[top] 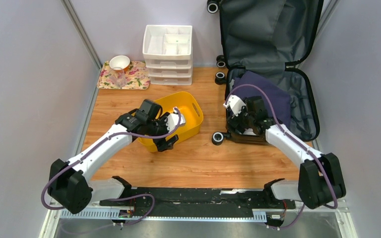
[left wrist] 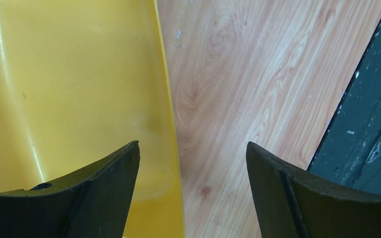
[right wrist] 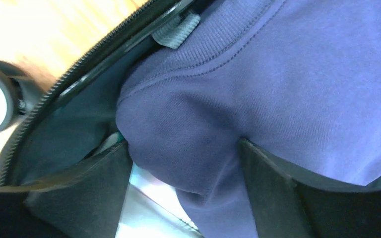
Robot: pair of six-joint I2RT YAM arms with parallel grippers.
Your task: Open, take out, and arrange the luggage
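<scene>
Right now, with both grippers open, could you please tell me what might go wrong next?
1. The right gripper straddles a thick fold of the purple garment inside the luggage. Closing may pinch only that fold, so the rest could drag or snag on the zipper edge.
2. The left gripper hangs across the rim of the yellow bin. Lowering could strike the rim and shove the bin.

We saw plain, evenly lit pale lilac walls (top: 25,74) at the left, right and top of the frame, enclosing a light wood-grain tabletop (top: 198,158). A black strip (top: 193,196) ran along its bottom edge.
</scene>
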